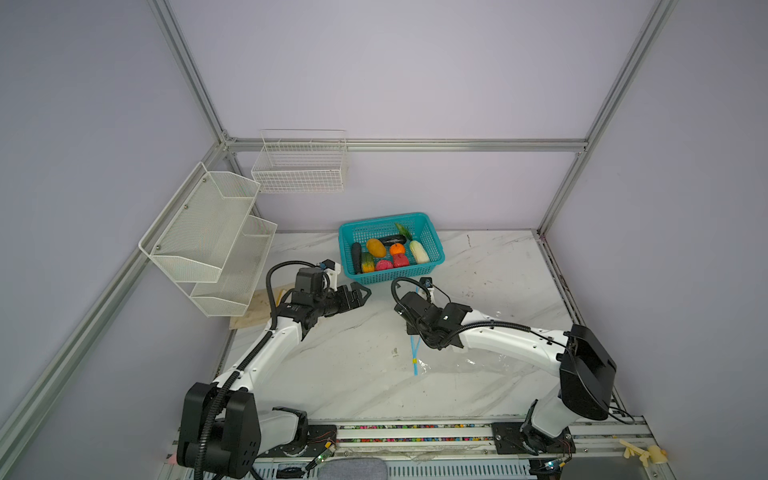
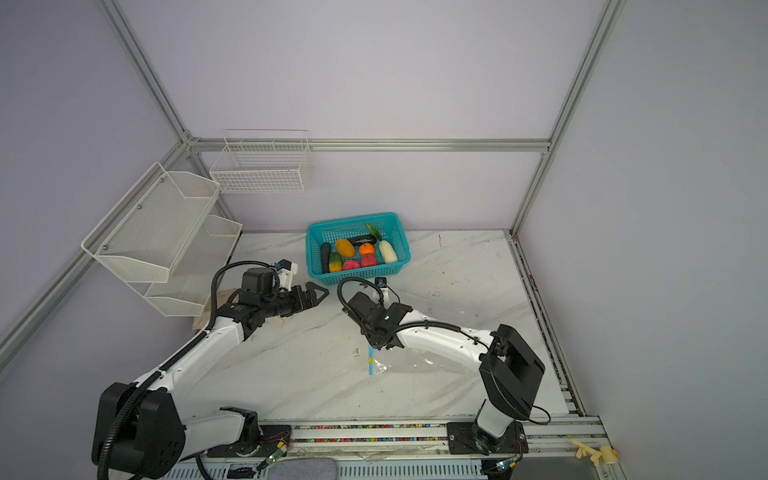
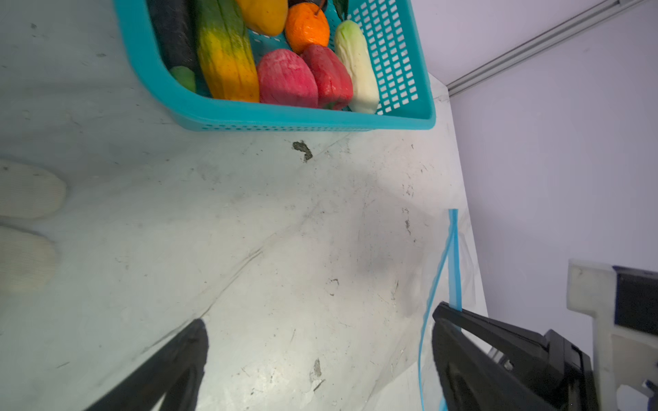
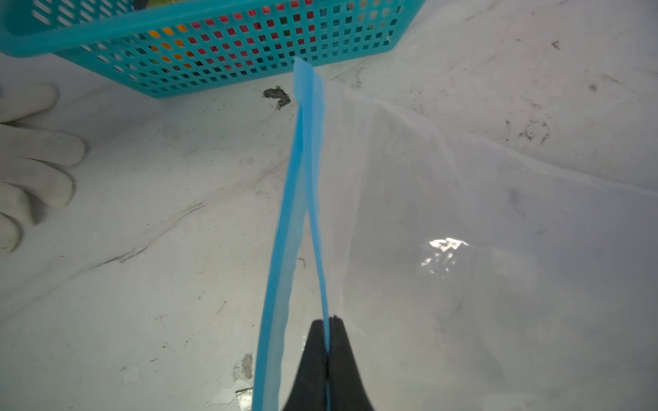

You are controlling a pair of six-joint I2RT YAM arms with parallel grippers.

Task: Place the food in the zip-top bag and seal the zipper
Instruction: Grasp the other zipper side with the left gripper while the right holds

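Marble table (image 1: 498, 270) fills the cell floor, white mesh racks (image 1: 208, 232) on the left wall

Both arms reach in toward the middle; left arm (image 1: 257, 353), right arm (image 1: 511, 340)

zip-top bag (image 1: 465, 368) lies mostly flat on the table under the right arm, clear and glossy, mouth edge facing the centre

teal basket (image 1: 386, 277) sits at the back, past the bag; the bag's far corner ends near the basket's front wall, apart from it

All the food (image 1: 388, 253) is in the basket, none in the bag: mango (image 1: 376, 247), white cabbage (image 1: 419, 251), green-yellow cucumber (image 1: 367, 262), eggplant (image 1: 392, 240), pink piece (image 1: 384, 264), red piece (image 1: 401, 261), orange (image 1: 397, 249)

zipper (image 4: 302, 178): its two blue strips are split, one raised, the other hanging lower

left gripper (image 1: 362, 294) sits near the basket's front-left corner, jaws spread wide, nothing between them

right gripper (image 4: 327, 322): jaws pressed together, pinching the raised zipper strip

Small yellow slider (image 1: 414, 361) sits on the strip at the near end
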